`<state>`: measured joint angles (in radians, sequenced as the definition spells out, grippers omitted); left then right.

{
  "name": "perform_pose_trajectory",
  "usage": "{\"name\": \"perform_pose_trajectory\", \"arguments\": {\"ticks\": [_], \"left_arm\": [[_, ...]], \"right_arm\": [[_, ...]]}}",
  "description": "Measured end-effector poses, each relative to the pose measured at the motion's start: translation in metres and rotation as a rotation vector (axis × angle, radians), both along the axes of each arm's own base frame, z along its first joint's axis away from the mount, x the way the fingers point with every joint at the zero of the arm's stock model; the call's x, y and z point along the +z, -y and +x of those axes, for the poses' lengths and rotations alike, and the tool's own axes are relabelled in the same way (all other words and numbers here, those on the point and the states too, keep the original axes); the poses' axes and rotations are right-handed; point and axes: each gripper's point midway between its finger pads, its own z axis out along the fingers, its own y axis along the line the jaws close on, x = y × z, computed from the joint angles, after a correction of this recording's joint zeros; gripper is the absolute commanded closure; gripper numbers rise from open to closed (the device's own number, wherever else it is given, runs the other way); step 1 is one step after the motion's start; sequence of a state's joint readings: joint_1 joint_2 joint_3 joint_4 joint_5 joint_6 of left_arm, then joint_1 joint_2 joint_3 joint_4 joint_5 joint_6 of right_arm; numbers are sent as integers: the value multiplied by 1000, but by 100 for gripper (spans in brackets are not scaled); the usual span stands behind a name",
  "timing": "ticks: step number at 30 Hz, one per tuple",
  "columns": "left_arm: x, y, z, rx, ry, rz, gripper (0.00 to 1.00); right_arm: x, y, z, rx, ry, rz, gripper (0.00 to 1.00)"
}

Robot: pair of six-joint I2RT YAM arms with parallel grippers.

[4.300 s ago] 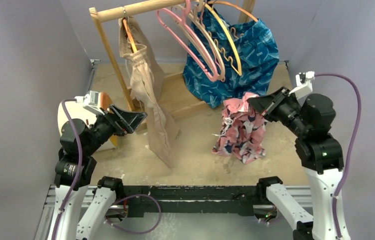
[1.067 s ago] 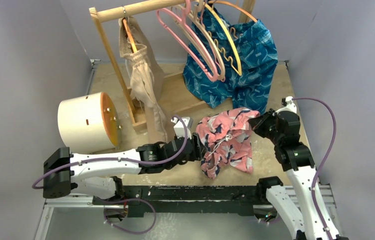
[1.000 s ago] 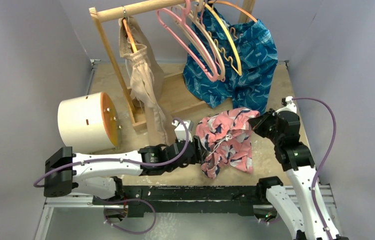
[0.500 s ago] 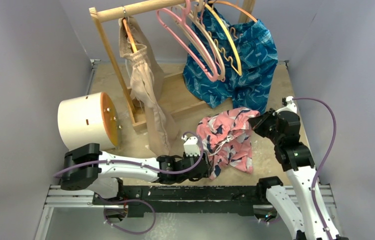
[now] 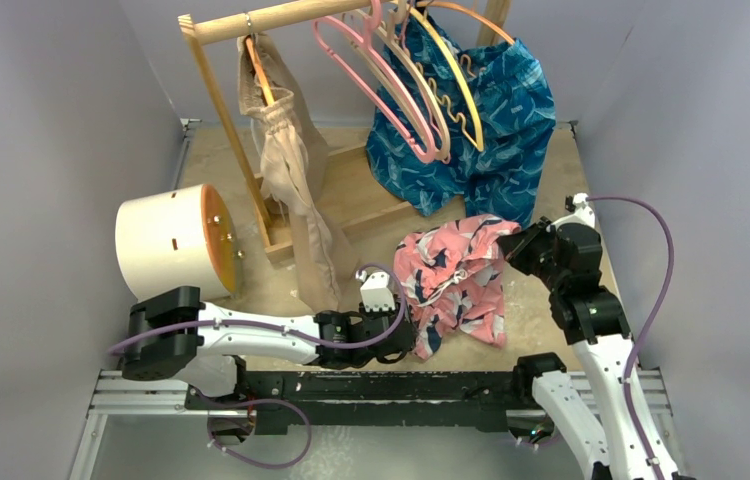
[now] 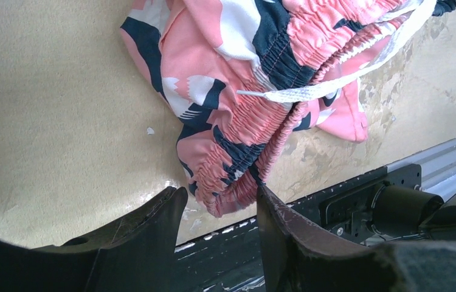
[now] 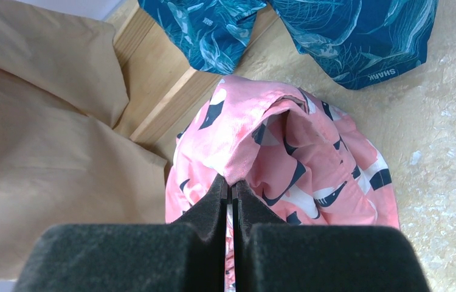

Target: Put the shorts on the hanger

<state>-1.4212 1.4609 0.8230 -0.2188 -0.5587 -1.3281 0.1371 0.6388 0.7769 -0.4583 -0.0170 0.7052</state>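
Now | R claw (image 7: 231,184) pinching shorts (image 7: 286,152) | L-wrist cam only: L claw (image 6: 219,196) half-open astride waistband (image 6: 241,149)

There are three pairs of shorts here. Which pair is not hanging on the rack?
The pink printed shorts, crumpled on the table; the beige shorts and the blue shorts hang from the rack.
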Motion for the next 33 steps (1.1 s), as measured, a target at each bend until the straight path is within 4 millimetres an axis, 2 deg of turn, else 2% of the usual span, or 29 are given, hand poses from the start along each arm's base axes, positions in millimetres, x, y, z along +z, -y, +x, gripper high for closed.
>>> {"name": "perform_pose_trajectory", "arguments": {"ticks": [10,22,26,33], "left_arm": [[12,4,-3,8,-8,-51,53],[13,2,1,52,-8,-66,58],[8,-1,3,63,-2,-42,58],[-13,-1,2,59,-13,14,59]], "right_arm": [[1,0,-1,0,6,0,100],[2,0,-1,0,11,1,100],[3,0,-1,0,11,1,100],[2,0,-1,1,11,1,100]]}}
